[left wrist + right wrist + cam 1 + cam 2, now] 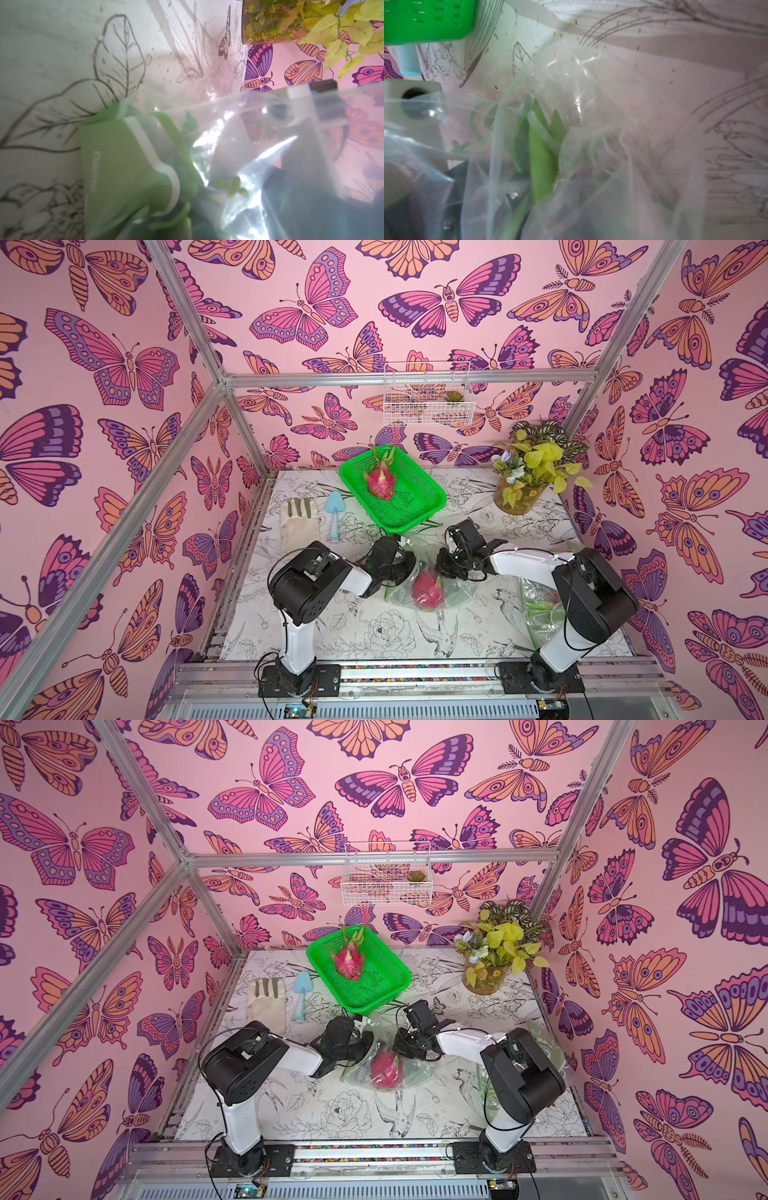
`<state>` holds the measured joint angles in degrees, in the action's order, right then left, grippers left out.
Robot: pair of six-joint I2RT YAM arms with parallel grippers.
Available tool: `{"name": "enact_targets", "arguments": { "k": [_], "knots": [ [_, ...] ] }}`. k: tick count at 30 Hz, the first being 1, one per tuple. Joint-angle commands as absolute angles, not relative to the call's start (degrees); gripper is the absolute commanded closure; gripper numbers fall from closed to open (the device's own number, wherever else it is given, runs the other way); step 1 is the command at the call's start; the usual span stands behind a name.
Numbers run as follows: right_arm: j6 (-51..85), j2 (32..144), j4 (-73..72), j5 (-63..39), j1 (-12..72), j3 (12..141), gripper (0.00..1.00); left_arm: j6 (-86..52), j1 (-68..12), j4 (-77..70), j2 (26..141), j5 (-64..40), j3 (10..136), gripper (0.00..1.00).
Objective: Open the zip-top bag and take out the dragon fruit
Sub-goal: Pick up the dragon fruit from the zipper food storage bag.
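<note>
Green basket (411, 502), blue trowel (333, 510), beige glove (298, 526), potted plant (536, 464), wire rack (428, 406)

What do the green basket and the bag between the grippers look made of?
Green basket: likely moulded plastic, slightly glossy, perforated mesh walls. Zip-top bag: thin clear plastic film, glossy; creases glint and the dragon fruit shows through.

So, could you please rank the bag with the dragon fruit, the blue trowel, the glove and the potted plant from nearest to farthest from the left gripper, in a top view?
1. bag: right at the left gripper, at its fingertips.
2. trowel: off to its left.
3. glove: farther left, beyond the trowel.
4. potted plant: back right corner.
</note>
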<state>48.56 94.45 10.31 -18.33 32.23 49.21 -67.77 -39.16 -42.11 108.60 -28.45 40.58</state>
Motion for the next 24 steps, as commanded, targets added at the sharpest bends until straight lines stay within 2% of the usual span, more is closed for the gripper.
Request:
{"name": "enact_targets", "arguments": {
  "k": [1,6,13,24],
  "knots": [
    [46.44,90.55,13.81,-17.09,31.33,49.29,1.00,-63.93,-39.82,-43.20,104.58,-28.52,38.59,1.00],
    [44.52,83.08,17.75,-14.59,26.97,47.21,1.00,-57.40,-39.53,-37.72,97.81,-28.13,36.34,1.00],
    [41.69,74.82,23.91,-11.77,20.25,45.91,1.00,-48.22,-38.00,-33.67,90.51,-33.07,34.70,1.00],
    [38.19,71.90,25.42,-16.05,11.42,44.01,1.00,-35.22,-36.44,-22.67,78.85,-39.32,34.37,1.00]
  ]
}}
